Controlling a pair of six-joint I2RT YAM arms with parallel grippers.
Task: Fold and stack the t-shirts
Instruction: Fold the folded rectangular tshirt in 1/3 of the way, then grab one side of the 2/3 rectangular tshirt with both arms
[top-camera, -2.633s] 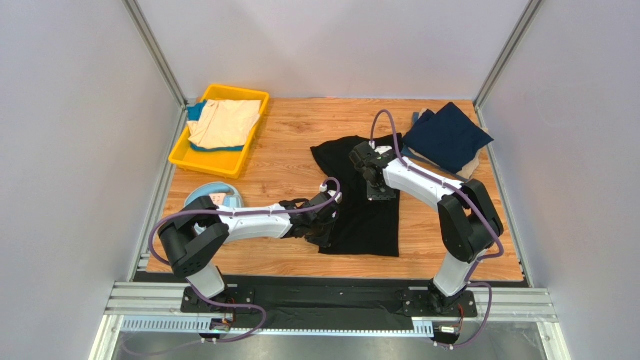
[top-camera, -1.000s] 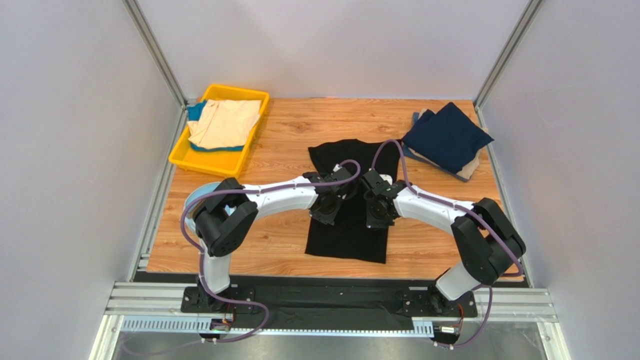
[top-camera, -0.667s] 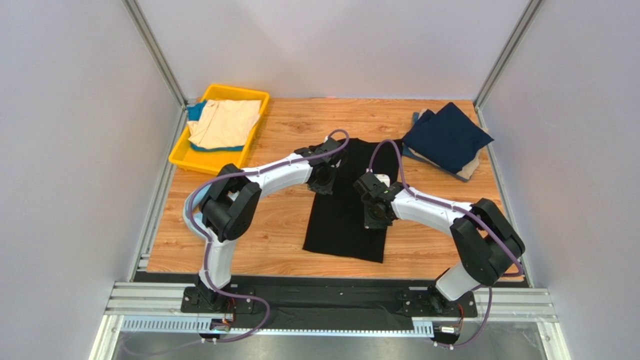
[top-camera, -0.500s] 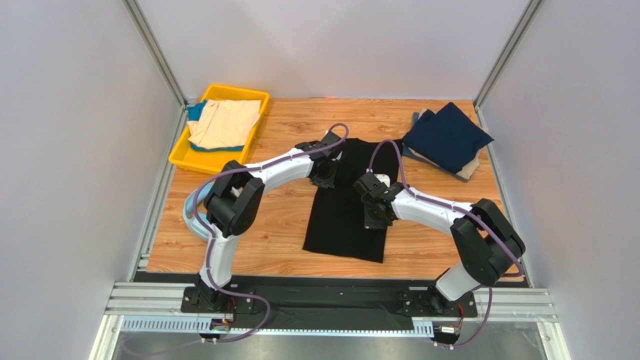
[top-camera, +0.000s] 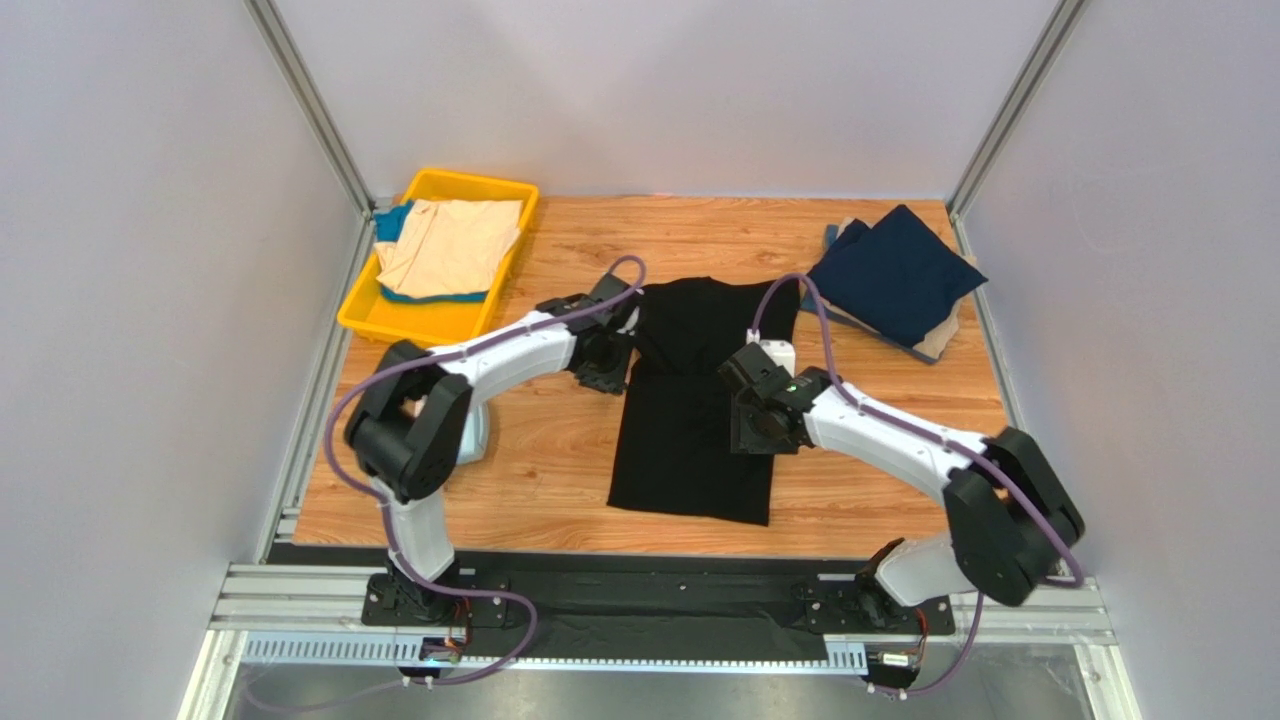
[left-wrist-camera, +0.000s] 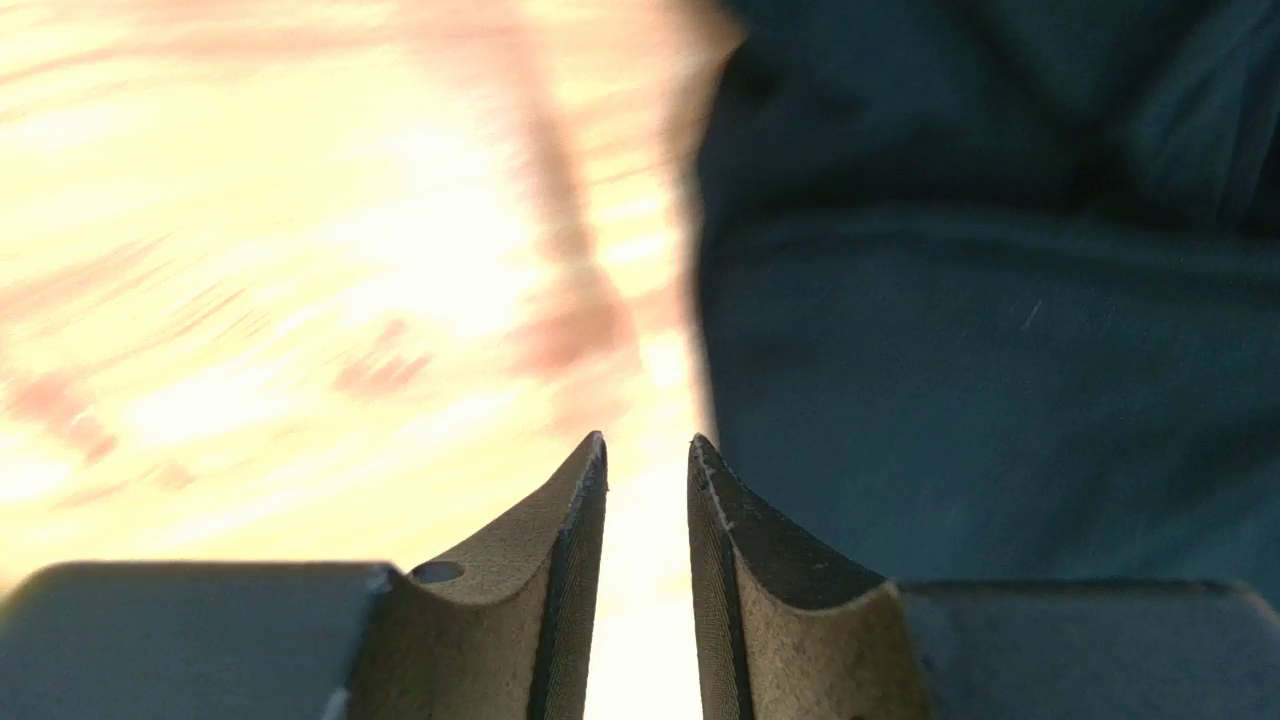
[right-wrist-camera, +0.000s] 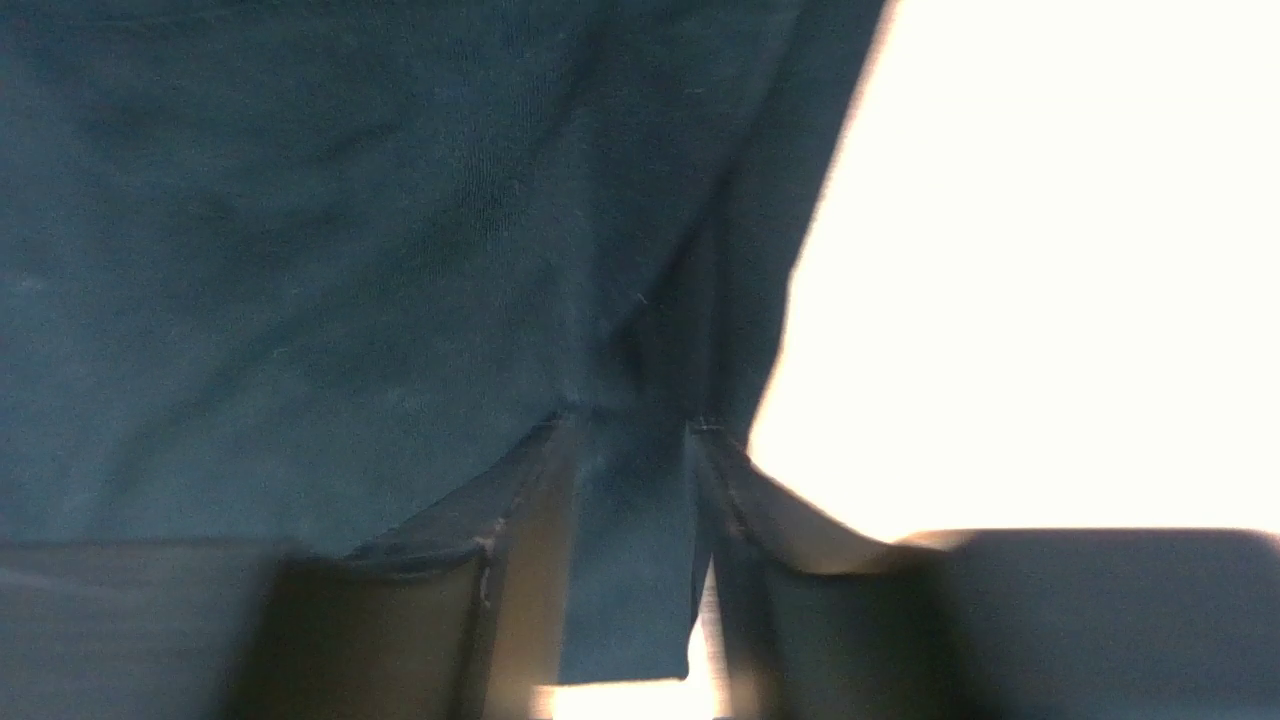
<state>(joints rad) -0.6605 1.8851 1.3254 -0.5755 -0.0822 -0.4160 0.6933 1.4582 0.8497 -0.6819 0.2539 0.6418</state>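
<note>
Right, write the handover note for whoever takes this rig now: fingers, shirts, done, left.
Left gripper: fingers open, empty, over the table beside the black t-shirt.
Right gripper: fingers open, low over that shirt's right edge, no grip visible.
Done: black t-shirt lies flat mid-table, narrowed to a long strip. Folded pile far right has the navy t-shirt on top and a beige one beneath.
Left: fold the strip crosswise and stack it. Then the cream shirt in the yellow tray.
</note>
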